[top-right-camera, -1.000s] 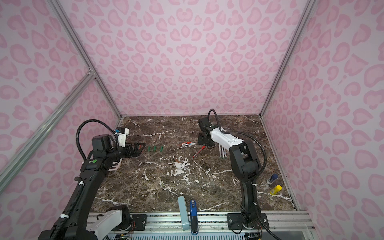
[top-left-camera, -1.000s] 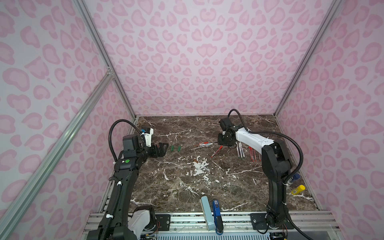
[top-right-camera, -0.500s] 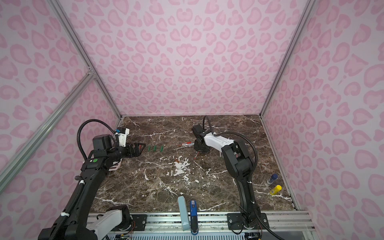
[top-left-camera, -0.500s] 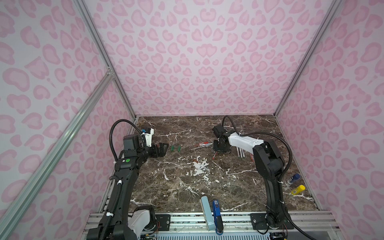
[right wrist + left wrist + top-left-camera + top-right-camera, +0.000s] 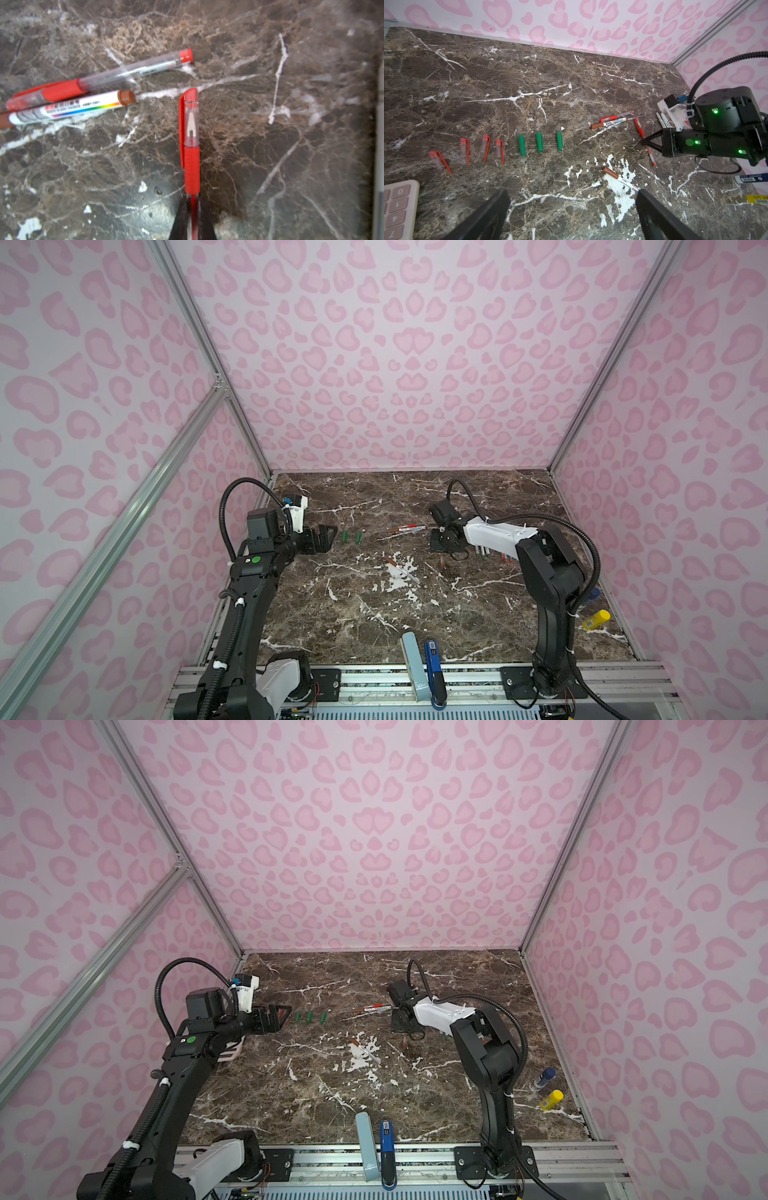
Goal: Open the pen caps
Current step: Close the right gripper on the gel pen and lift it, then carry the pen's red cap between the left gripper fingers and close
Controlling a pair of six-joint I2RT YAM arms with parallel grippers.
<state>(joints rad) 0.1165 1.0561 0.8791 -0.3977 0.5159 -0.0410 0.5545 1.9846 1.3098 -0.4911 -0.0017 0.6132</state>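
The right gripper [image 5: 192, 209] had lowered and pinched a capped red pen [image 5: 192, 166] beside the marker [image 5: 68, 108]; the left gripper [image 5: 572, 193] stood spread.

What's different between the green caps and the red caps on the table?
The green caps are solid green; the red caps are see-through with red tops. The red caps have a long red clip; the green caps show none. There are three green caps and four red caps. Both lie loose in one row on the marble table, off their pens.

Bright even light; blurry right-wrist view.
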